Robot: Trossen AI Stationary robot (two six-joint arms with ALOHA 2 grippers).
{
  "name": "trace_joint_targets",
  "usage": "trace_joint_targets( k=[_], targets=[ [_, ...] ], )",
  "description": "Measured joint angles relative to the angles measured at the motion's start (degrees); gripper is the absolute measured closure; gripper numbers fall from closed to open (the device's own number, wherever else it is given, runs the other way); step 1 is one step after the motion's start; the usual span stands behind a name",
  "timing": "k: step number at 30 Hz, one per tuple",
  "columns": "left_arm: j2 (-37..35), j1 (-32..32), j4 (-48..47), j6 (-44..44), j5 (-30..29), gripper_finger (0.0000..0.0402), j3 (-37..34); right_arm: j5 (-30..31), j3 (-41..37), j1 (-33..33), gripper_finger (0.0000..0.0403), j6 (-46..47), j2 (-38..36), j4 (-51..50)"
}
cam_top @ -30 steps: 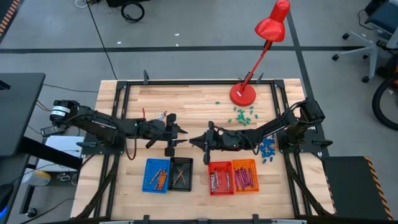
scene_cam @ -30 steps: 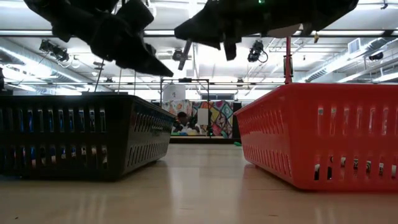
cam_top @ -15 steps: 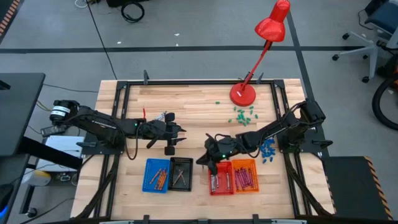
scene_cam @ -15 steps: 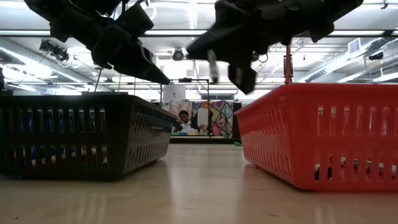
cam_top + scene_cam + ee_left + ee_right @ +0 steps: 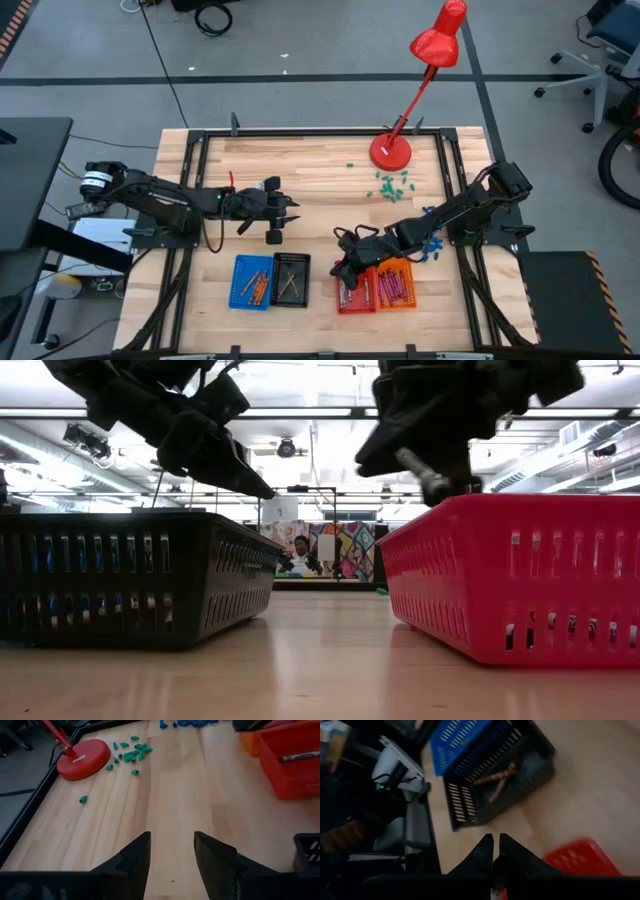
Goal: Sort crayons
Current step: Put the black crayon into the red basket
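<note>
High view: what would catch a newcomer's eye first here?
The red desk lamp at the table's far edge, with green bits scattered beside its base. Then four small baskets in a row at the near edge, where the right gripper, shut on a crayon, hangs over the red basket.

Bare desk [image 5: 320,165] lies open across the upper middle of the high view. Four baskets line the lower edge: blue [image 5: 252,281], black [image 5: 292,278], red [image 5: 354,291], orange [image 5: 395,283]. The right gripper [image 5: 343,271] hangs over the red basket's corner. The red lamp [image 5: 391,151] and green bits [image 5: 391,185] crowd the upper right.
</note>
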Motion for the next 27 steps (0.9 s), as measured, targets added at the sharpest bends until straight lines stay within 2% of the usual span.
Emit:
trace_joint_targets(
  k=[5, 11, 27],
  targets=[
    [0.0, 1.03, -0.04, 0.0, -0.02, 0.024, 0.0, 0.59, 0.0, 2.16, 0.0371, 6.69, -1.37, -8.3],
    [0.0, 1.84, -0.02, 1.14, 0.0, 0.024, 0.0, -2.27, 0.0, 2.87, 0.037, 13.76, -1.07, -15.66],
    [0.0, 2.07, -1.29, 1.95, -0.02, 0.024, 0.0, -6.01, 0.0, 2.12, 0.0309, 12.16, -2.2, -16.53]
  ],
)
